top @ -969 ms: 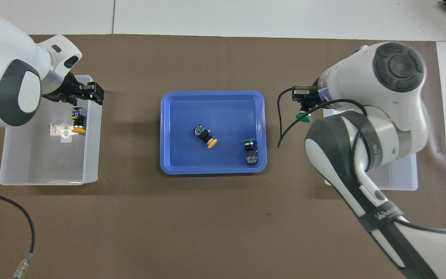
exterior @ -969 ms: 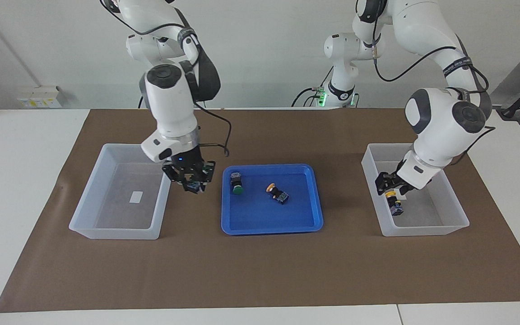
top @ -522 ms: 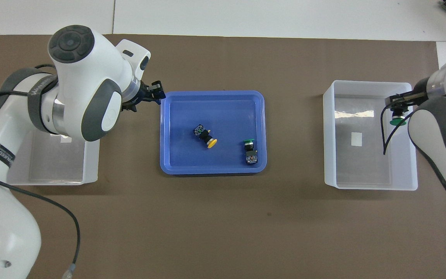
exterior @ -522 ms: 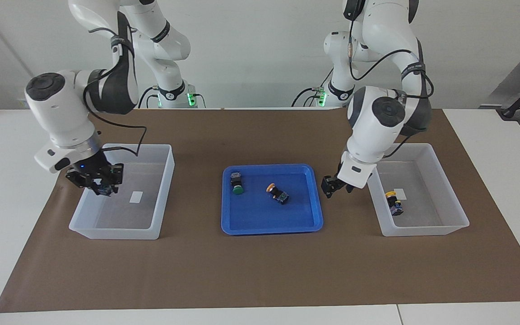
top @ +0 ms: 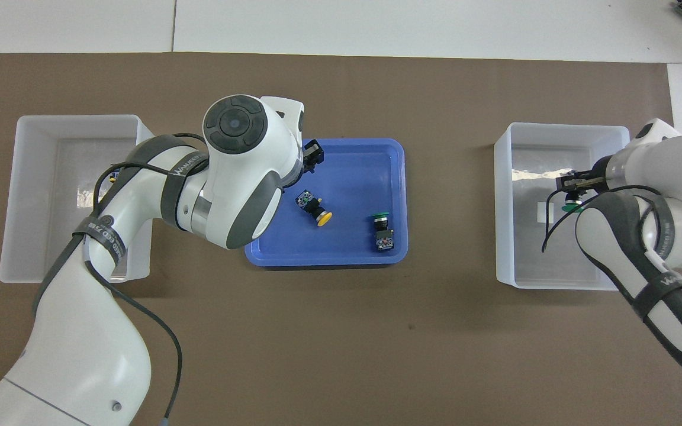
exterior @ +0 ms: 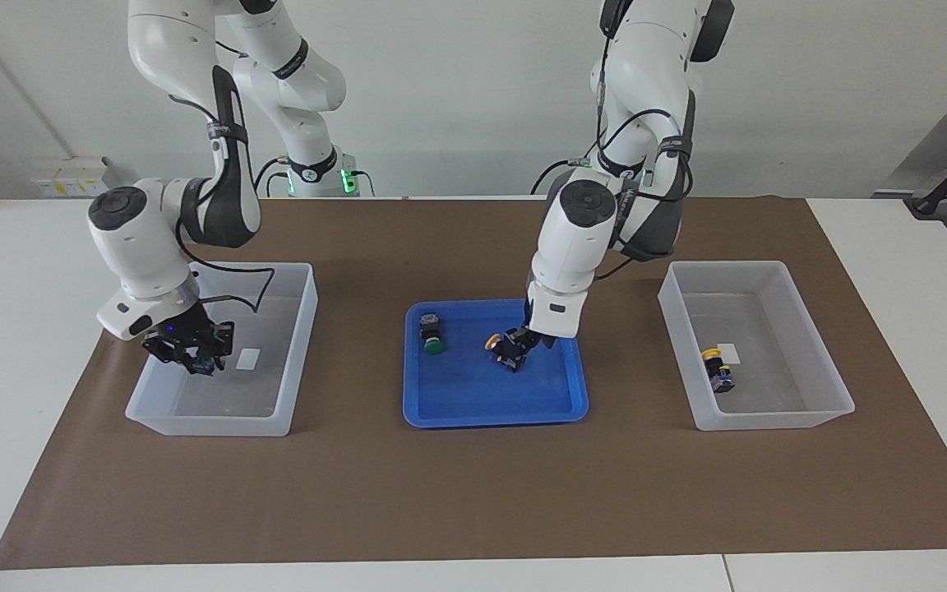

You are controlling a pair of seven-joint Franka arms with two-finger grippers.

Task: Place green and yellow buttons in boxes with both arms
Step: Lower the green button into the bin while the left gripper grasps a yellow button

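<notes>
Yellow button (exterior: 505,352) lies on its side in the blue tray (exterior: 441,415), cap toward my right arm's end. Green button (exterior: 431,333) lies beside it in the same tray. Judging by looks: light, rigid plastic, round cap likely slick and would roll out of a pinch, so I'd take the flat faces of the black block body, not the cap

My left gripper (exterior: 527,339) is low over the yellow one, the fingers are spread, not touching yet

My right gripper (exterior: 191,352) is over the clear box (exterior: 302,329) at its end, closed on a second green button (top: 570,207), cap down

Other yellow button (exterior: 716,370) sits in the clear box (exterior: 831,378) at my left arm's end. Brown mat (exterior: 473,493) covers the desk (exterior: 21,271)
</notes>
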